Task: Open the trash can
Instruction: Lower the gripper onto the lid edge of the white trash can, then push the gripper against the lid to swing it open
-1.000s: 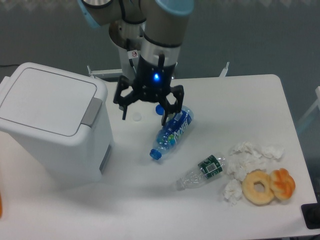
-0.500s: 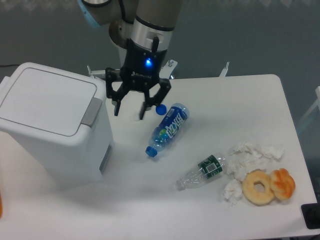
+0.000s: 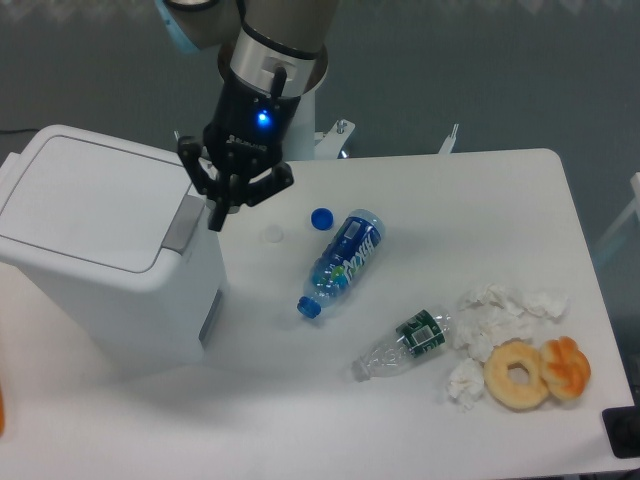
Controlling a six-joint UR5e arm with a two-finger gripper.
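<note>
One bin (image 3: pixel 95 250) stands at the left of the table (image 3: pixel 430 190), left of the fingers and reaching up to them. It is white, boxy, with rounded corners. Its flat lid (image 3: pixel 85 200) lies shut, and a grey tab (image 3: pixel 183 222) sits at the lid's right edge. A grey panel shows low on its right side.

The gripper (image 3: pixel 222 207) hangs just right of the tab, right at the bin's upper right corner. Its dark fingers (image 3: pixel 214 214) point down and look drawn close together, though from this angle I cannot tell whether they are fully shut or touch the tab. A blue light glows on the gripper's body.

Right of the fingers lie two caps, well apart from them: one white (image 3: pixel 273 234), one blue (image 3: pixel 321 217). Further right and lower are two bottles on their sides: one with a blue label and blue cap (image 3: pixel 343 261), one clear with a green label (image 3: pixel 405 342).

Far right, a cluster of crumpled tissues (image 3: pixel 500 315), uncounted. Beside them one doughnut (image 3: pixel 517 375) touches one orange pastry (image 3: pixel 566 366).
</note>
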